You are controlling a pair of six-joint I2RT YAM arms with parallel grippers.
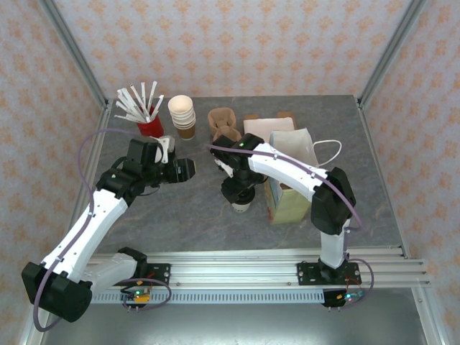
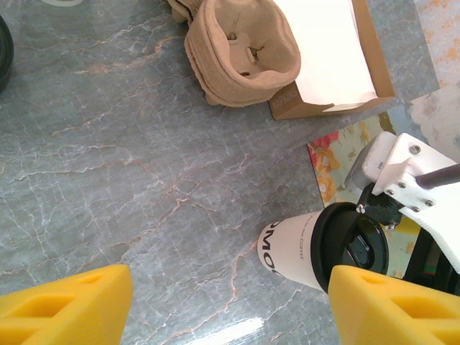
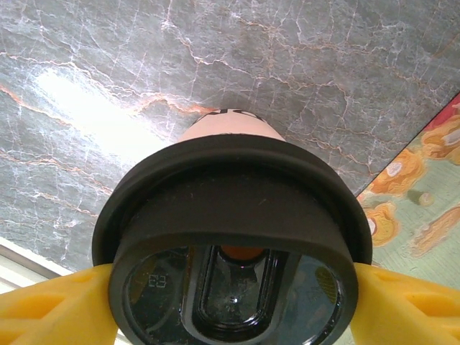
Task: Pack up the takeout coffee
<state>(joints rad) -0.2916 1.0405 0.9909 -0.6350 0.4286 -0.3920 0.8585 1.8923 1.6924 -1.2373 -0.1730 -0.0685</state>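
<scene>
On marble table (image 1: 187, 208), takeout coffee (image 2: 298, 248) is lidded; red cup (image 1: 151, 129) holds straws (image 1: 136, 104).

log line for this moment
right hand: straddling takeout coffee lid, grip unclear | left hand: open, empty | bag: coffee not inside

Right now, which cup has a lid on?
The takeout coffee straddled by the right gripper: it wears a black lid. The stacked cups at the back, beside the red straw holder, are lidless.
</scene>
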